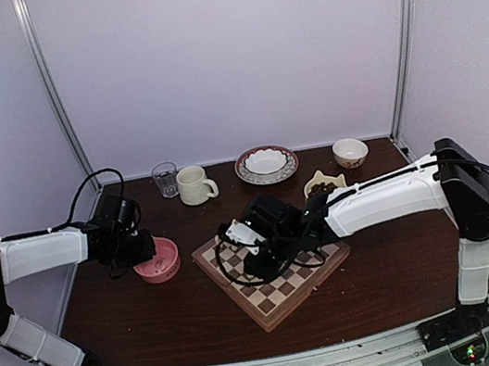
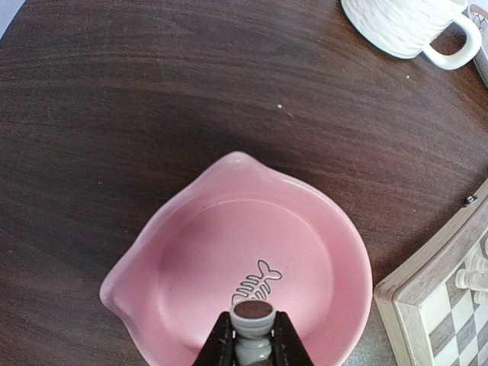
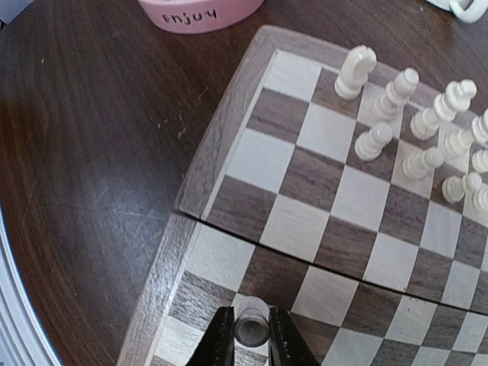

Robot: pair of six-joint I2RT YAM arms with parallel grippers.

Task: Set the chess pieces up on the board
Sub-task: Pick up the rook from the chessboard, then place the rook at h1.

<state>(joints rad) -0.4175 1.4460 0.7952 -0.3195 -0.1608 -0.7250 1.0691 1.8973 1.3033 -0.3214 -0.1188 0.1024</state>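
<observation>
The checkered board point(image 1: 286, 291) lies mid-table; it also shows in the right wrist view point(image 3: 252, 164) and at the left wrist view's right edge point(image 2: 427, 293). Several pale chess pieces point(image 3: 415, 126) stand along its far side. My right gripper point(image 3: 249, 335) is shut on a pale chess piece point(image 3: 250, 328), held base-up low over a square near the board's left rim. My left gripper point(image 2: 253, 335) is shut on another pale chess piece point(image 2: 252, 319), base toward the camera, over the pink bowl point(image 2: 191, 282), which holds nothing else.
A white mug point(image 1: 194, 185), a glass point(image 1: 165, 178), a patterned plate with a white bowl point(image 1: 266, 164), a small bowl point(image 1: 350, 152) and a dish of dark pieces point(image 1: 324, 185) stand at the back. The pink bowl point(image 1: 166, 266) sits just left of the board.
</observation>
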